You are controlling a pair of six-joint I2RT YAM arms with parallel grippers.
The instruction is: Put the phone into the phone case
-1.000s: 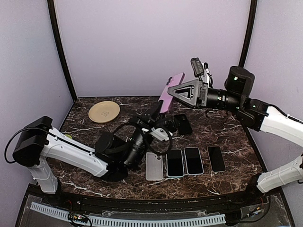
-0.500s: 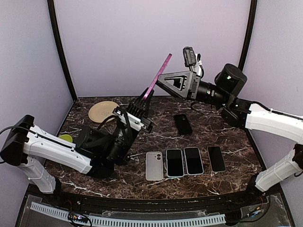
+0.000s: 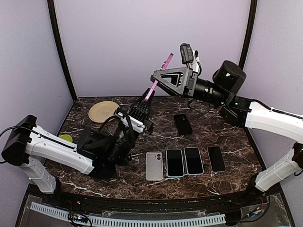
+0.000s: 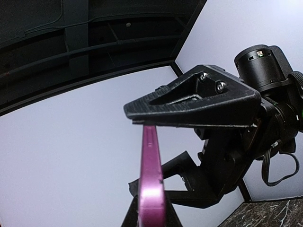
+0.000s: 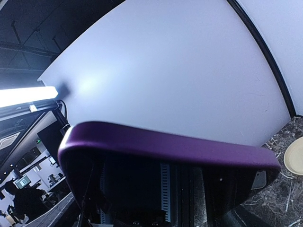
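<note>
**Left gripper** (image 3: 142,100): black ribbed fingers clamped shut on the lower end of the purple phone case (image 3: 150,90), centre of the overhead frame. The case is raised clear of the table, tilted towards upper right and seen edge-on.

**Right gripper** (image 3: 155,77): black triangular fingers reaching in from the upper right, with the tip at the case's upper half. The jaws stand wide apart; cannot tell whether they grip.

**Case:** thin, smooth and glossy, with rounded corners.
- The left wrist view gives a narrow magenta edge (image 4: 150,179) running up under one flat finger (image 4: 189,101).
- Only the right wrist view shows the curved rim (image 5: 165,144) and the dark hollow inside.

**Phones:** seen in the overhead view only.
- A lone black phone (image 3: 182,124) lies flat at centre right.
- Three dark-screened phones (image 3: 193,161) lie side by side at lower centre.
- A pale grey slab (image 3: 154,165) sits just beside the left of the three.

**Table** (image 3: 227,137): dark brown marble, white-veined and polished.
- A tan round disc (image 3: 103,111) lies at upper left.
- Bare marble shows between the lone phone and the row.
- Matte lilac walls close the back and both sides.
</note>
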